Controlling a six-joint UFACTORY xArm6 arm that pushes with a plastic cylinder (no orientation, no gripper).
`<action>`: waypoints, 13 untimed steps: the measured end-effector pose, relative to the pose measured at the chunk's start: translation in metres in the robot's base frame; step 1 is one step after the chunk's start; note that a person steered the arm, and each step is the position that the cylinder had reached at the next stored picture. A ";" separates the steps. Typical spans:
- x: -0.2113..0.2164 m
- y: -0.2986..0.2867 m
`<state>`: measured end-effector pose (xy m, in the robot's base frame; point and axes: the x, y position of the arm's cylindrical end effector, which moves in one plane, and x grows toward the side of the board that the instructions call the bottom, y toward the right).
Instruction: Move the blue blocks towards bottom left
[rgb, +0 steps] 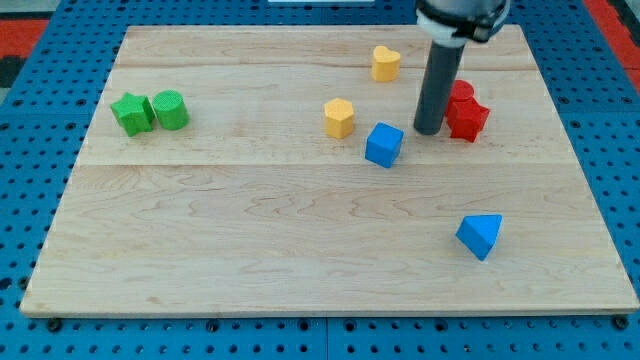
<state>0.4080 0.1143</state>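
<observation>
A blue cube (384, 145) lies right of the board's middle. A blue triangular block (481, 235) lies at the lower right. My tip (428, 131) rests on the board just right of and slightly above the blue cube, a small gap away. It stands immediately left of the red blocks. The rod rises to the view's top.
A red star block (467, 119) and a red cylinder (461, 92) sit together right of the rod. A yellow hexagon block (340, 118) and a yellow heart block (386, 63) lie upper middle. A green star (132, 113) and green cylinder (171, 109) sit far left. The wooden board (200, 250) has edges all round.
</observation>
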 end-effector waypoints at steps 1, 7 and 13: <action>0.044 -0.041; 0.115 -0.247; 0.170 -0.228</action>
<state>0.5776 -0.1138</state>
